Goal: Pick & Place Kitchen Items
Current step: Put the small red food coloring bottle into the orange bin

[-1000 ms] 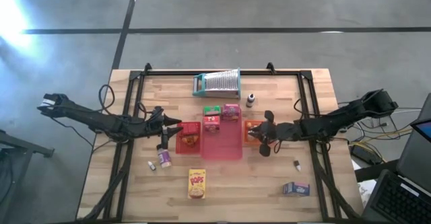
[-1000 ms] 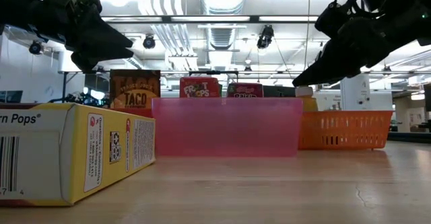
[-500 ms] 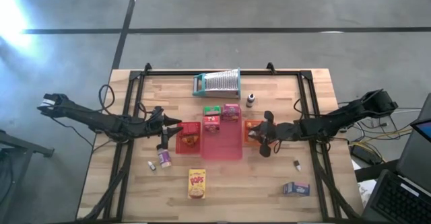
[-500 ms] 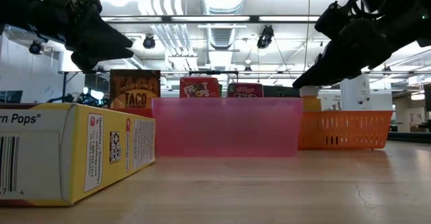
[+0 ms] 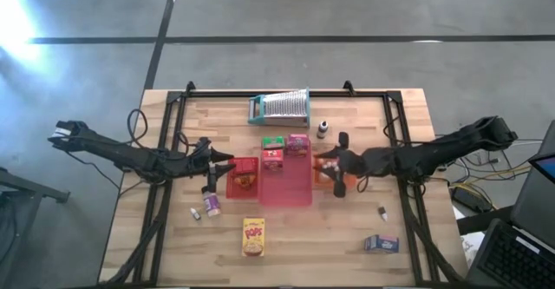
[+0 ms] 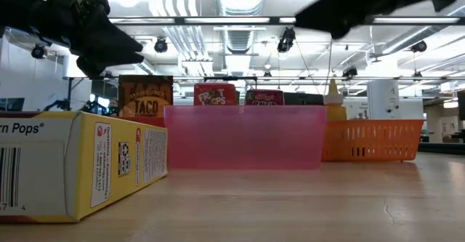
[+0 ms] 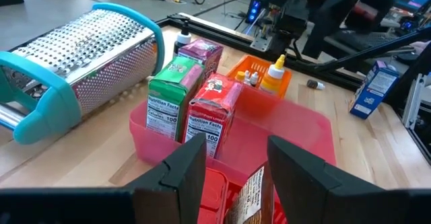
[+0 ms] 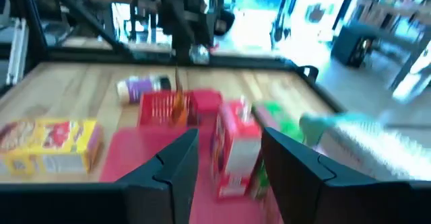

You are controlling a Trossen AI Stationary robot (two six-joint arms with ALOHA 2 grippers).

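Blue box (image 5: 381, 244) lies flat on the bare bench (image 5: 347, 263), near the front right corner and well apart from everything else. Its long axis runs side to side across the bench.

- Right claw (image 5: 336, 166) hangs over the orange basket (image 5: 323, 180), and its wrist view shows the fingers spread with nothing between them. From here the blue box lies toward the front edge and out toward your right arm's own side. A small dark piece (image 5: 382, 211) sits on the wood roughly between the two.
- Left claw (image 5: 217, 172) hovers just beside the red basket (image 5: 243, 183) with its fingers parted and empty. The pink tray (image 5: 290, 192) and the Corn Pops box (image 5: 252, 237) stand between it and the blue box.
- A yellow-capped bottle (image 7: 275, 76) stands in the orange basket. The green box (image 7: 170, 96), red box (image 7: 212, 109) and pink box (image 7: 201, 52) stand upright at the far end of the pink tray.

Judgement: the right arm is clearly the nearer one for the blue box. You would likely need to turn that claw so it closes across the box's short side. The purple-labelled jar (image 5: 211, 204) near the left claw looks like the left arm's job.
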